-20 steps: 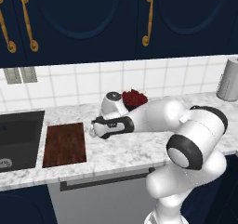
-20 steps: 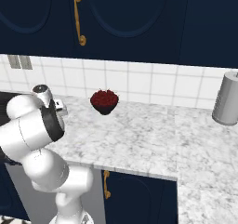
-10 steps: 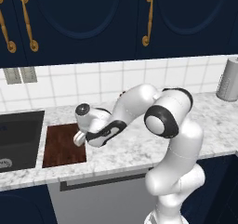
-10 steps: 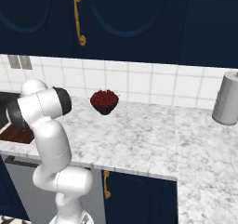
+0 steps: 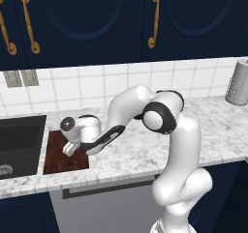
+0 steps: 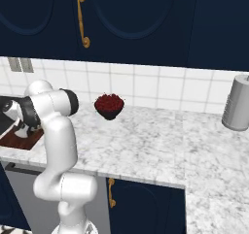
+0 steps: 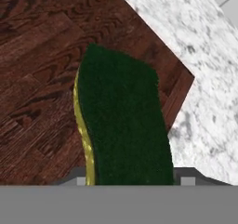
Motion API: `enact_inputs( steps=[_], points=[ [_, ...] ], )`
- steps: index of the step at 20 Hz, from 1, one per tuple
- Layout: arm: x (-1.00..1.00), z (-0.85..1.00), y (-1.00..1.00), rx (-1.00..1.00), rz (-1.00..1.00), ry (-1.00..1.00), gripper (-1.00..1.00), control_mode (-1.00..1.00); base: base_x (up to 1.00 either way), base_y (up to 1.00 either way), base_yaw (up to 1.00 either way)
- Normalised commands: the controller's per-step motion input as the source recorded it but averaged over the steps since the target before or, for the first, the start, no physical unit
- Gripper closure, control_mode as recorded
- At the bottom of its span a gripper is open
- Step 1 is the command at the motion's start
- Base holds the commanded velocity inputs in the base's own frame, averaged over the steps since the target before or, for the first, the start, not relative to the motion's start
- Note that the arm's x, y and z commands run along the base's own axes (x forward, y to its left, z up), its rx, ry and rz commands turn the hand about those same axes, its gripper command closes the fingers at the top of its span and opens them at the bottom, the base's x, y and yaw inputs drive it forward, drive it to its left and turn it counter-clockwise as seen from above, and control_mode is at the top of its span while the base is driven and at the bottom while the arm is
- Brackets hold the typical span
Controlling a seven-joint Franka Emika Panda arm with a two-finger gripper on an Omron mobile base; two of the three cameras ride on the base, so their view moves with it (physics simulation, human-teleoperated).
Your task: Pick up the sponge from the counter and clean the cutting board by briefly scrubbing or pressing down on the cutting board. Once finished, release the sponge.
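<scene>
The sponge (image 7: 122,121) (green layer facing the camera) sits clamped in the gripper (image 5: 70,148), jaws partly closed on it, over the cutting board (image 7: 42,79) on the table (image 5: 131,157). Pickup looks done; scrubbing and release remain.

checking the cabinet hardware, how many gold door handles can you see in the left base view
3: two near the left edge, one above the arm. Others may lie out of frame.
</scene>
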Motion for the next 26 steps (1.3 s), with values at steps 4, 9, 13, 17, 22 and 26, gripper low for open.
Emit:
enact_inputs(
  steps=[4,9,13,17,22,26],
  points=[
    [0.07,-0.03,0.00,0.01,0.00,0.00,1.00,-1.00,0.00,0.00,0.00],
    [0.22,-0.04,-0.02,0.00,0.00,-0.03,1.00,-1.00,0.00,0.00,0.00],
    [0.03,0.00,0.00,0.00,-0.01,-0.14,1.00,-1.00,0.00,0.00,0.00],
    [0.07,0.00,0.00,0.00,-0.01,-0.16,1.00,-1.00,0.00,0.00,0.00],
    [0.00,0.00,-0.07,0.02,0.00,-0.15,1.00,-1.00,0.00,0.00,0.00],
    [-0.53,-0.02,-0.01,0.13,0.01,0.00,1.00,-1.00,0.00,0.00,0.00]
  ],
)
